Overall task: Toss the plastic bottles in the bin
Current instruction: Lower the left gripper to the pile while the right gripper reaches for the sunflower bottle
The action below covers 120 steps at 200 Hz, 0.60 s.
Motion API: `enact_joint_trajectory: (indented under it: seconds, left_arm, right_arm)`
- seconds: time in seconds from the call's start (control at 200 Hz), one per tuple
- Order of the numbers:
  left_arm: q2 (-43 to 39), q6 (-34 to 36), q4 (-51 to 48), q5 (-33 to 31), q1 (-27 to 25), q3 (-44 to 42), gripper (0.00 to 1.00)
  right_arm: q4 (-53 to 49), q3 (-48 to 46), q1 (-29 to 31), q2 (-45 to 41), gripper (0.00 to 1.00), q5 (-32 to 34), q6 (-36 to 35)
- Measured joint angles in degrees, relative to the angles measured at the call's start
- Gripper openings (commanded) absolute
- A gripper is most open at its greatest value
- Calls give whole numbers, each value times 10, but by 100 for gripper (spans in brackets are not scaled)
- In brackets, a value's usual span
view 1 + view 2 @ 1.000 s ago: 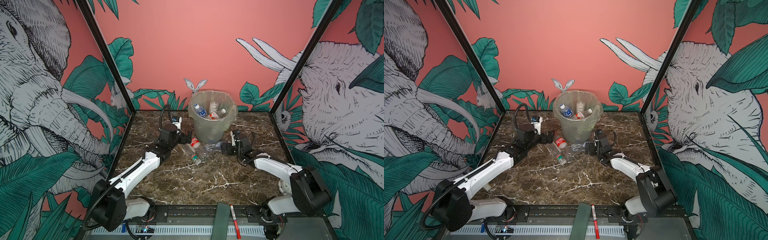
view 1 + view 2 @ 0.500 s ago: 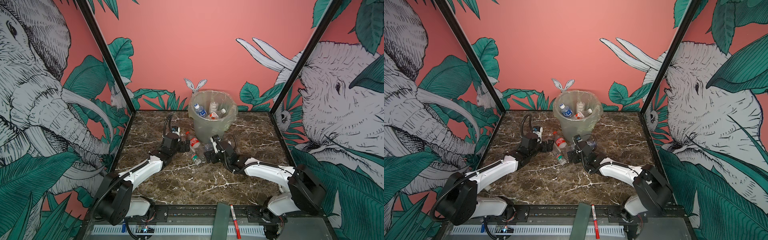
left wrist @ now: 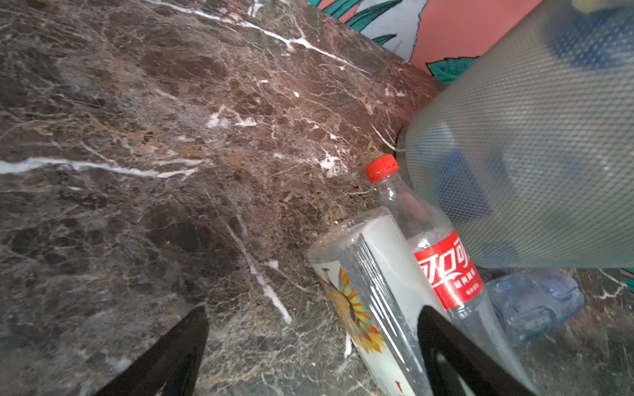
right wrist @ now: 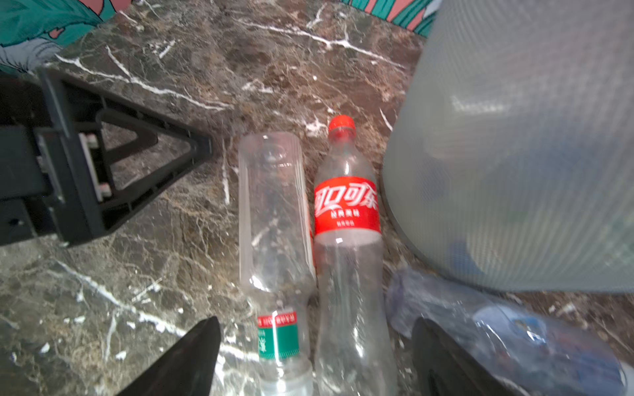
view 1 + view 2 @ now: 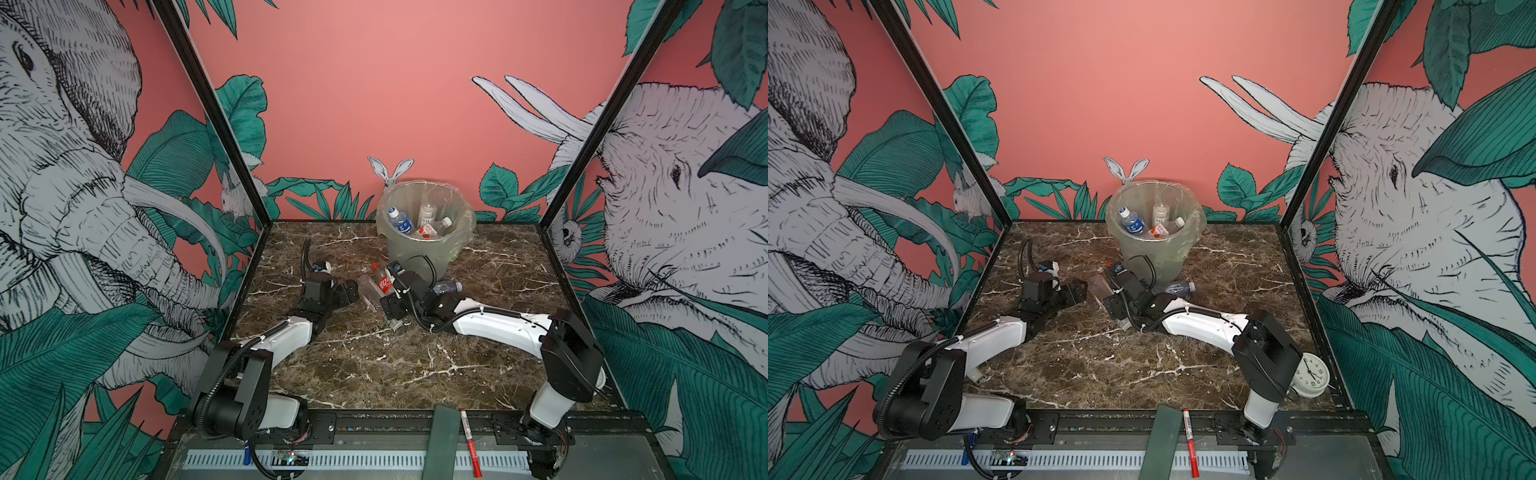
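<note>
The plastic bottles (image 5: pixel 384 284) not yet binned lie under the right end effector (image 4: pixel 315 320). Its black jaws are spread and grip nothing, astride the lower ends of two of them. These are a clear bottle with a red label and red cap (image 4: pixel 346 205) and a clear bottle with a green band at its neck (image 4: pixel 274 212). They lie touching, side by side, heads opposite. The straddle suggests it is lining up a pinch, but the pair lies so close that closing may catch both.

Just outside one jaw lies a crumpled blue-tinted bottle (image 4: pixel 480 325), resting against the round grey-green bin lined with a clear bag (image 4: pixel 531 154). The left end effector (image 3: pixel 313 310) is likewise wide apart and empty, low beside the green-banded bottle's base, perhaps ready to steady it.

Several more bottles (image 5: pixel 399 220) already sit inside the bin. Its wall crowds the far side of the row. The brown marble worktop (image 5: pixel 374 365) is bare toward the near edge, so lifting up and back looks the freest route.
</note>
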Motion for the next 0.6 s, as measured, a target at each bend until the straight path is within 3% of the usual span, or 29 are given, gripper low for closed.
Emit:
enact_joint_trajectory:
  seconds: [0.33, 0.6]
  left_arm:
    - [1, -58, 58, 27, 54, -59, 95]
    - [25, -77, 94, 62, 61, -59, 95]
  right_arm:
    - [-59, 134, 11, 107, 83, -1, -18]
    - [-107, 225, 11, 180, 83, -10, -29]
